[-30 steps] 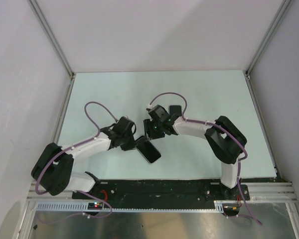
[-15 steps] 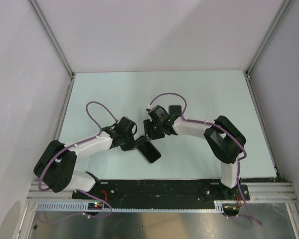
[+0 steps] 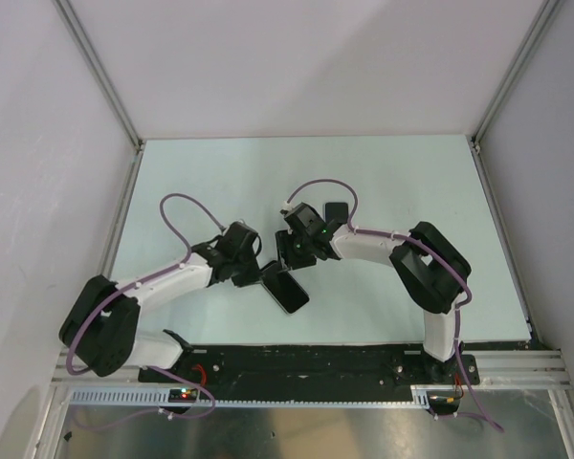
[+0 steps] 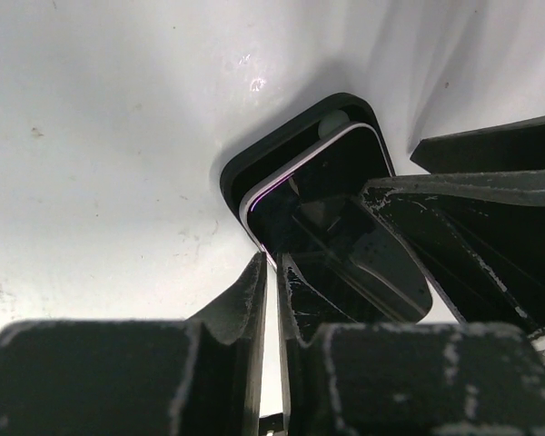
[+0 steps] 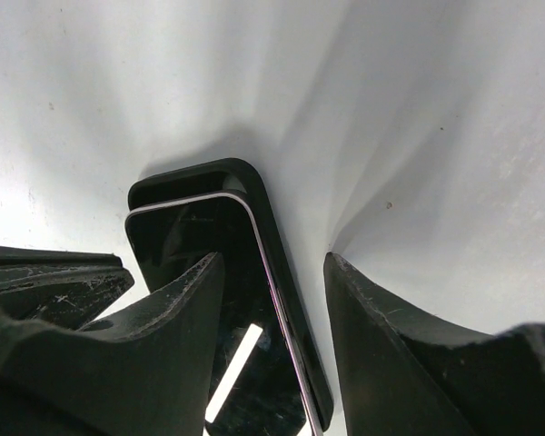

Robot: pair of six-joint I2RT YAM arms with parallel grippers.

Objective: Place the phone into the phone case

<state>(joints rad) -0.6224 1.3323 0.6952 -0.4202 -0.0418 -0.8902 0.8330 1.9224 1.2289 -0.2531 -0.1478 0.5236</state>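
The phone (image 4: 318, 191), black with a pale rim, lies screen up on top of the black phone case (image 4: 254, 163) on the white table. Its end stops short of the case's end wall (image 5: 200, 173). From above both show as one dark slab (image 3: 287, 292) between the arms. My left gripper (image 4: 272, 268) is shut with nothing between its fingers, its tips at the phone's (image 5: 209, 241) left edge, by the far end. My right gripper (image 5: 272, 263) is open. One finger (image 5: 177, 300) is over the screen, the other (image 5: 381, 309) is above the table beside the case.
The white table (image 3: 392, 182) is boxed in by white walls with metal posts (image 3: 100, 72) at the back corners. A black base rail (image 3: 306, 363) runs along the near edge. Purple cables (image 3: 177, 206) loop above both forearms.
The left arm wavered slightly and came back near where it was. Phone, case and right arm have not visibly moved.
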